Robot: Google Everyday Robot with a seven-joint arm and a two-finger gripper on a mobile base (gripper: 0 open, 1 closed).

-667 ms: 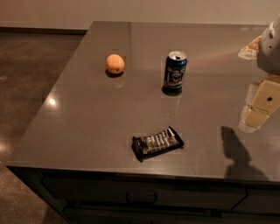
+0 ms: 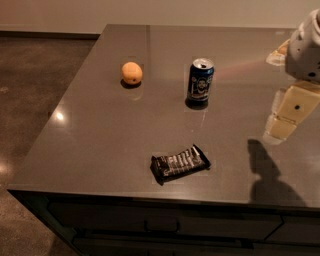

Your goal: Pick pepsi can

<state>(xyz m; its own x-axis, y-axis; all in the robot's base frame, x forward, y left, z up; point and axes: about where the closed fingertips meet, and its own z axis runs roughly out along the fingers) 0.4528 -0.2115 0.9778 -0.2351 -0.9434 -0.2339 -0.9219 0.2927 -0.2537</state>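
A: Gripper (image 2: 281, 125)?
B: At the table's far side edge in the view, held above the top, its shadow (image 2: 267, 175) on the surface below and nearer the front. It is spread.
A: Pepsi can (image 2: 200, 81)?
B: Upright, long axis vertical, well apart from the gripper, inward toward the table's middle and slightly farther back. One arm only, so no choice of reach.
A: Anything between?
B: Bare tabletop (image 2: 100, 130), dark, glossy. Snack wrapper (image 2: 179, 163) lies flat, nearer the front than the gripper. Orange (image 2: 132, 73) sits beyond the can.
A: Judgement?
B: Sideways approach, higher than the can's top. Room: dark floor (image 2: 30, 90), pale wall (image 2: 150, 12).
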